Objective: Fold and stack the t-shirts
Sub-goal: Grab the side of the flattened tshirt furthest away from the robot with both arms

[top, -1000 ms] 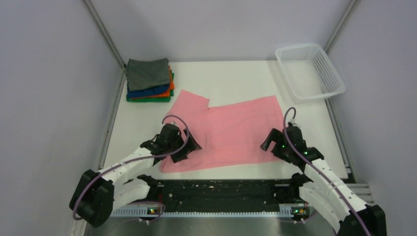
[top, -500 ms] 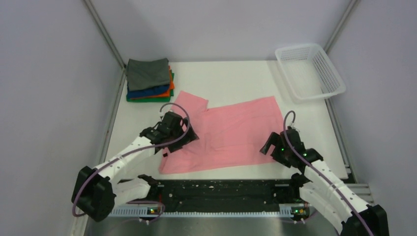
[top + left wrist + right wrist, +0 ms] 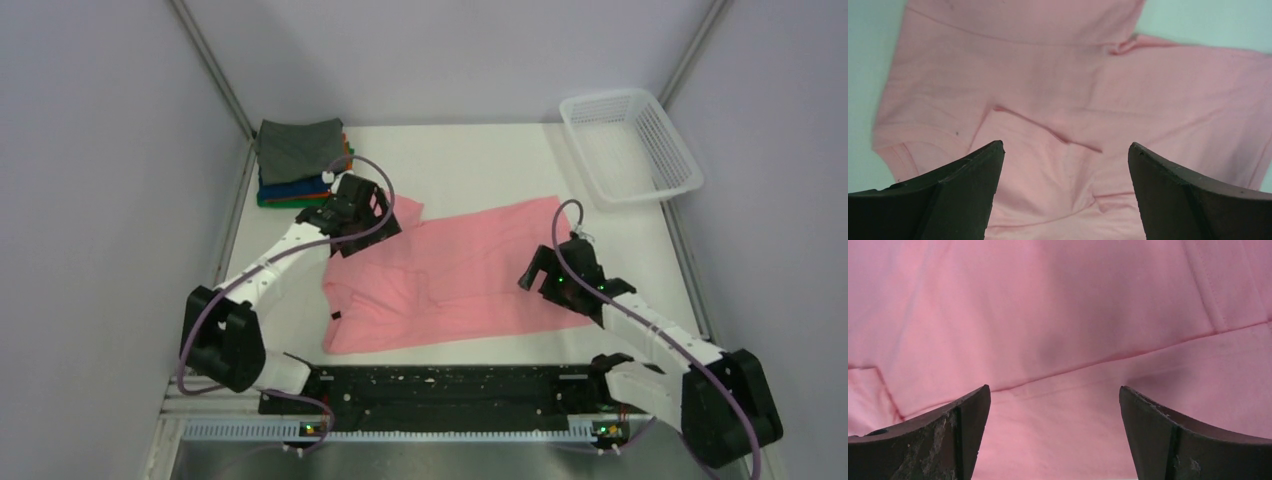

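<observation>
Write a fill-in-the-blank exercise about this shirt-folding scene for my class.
The spread-out shirt is ____.
The top shirt of the stack is dark ____.
The left gripper and right gripper are both ____.
The basket sits in the far ____ corner.
Missing words: pink, grey, open, right.

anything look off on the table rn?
Nothing spilled or damaged. The pink shirt lies skewed to the table edges and rumpled, with a flap folded over toward its left end. The stack is slightly ragged: lower layers poke out past the grey top. The left claw and right claw are open, empty.
</observation>
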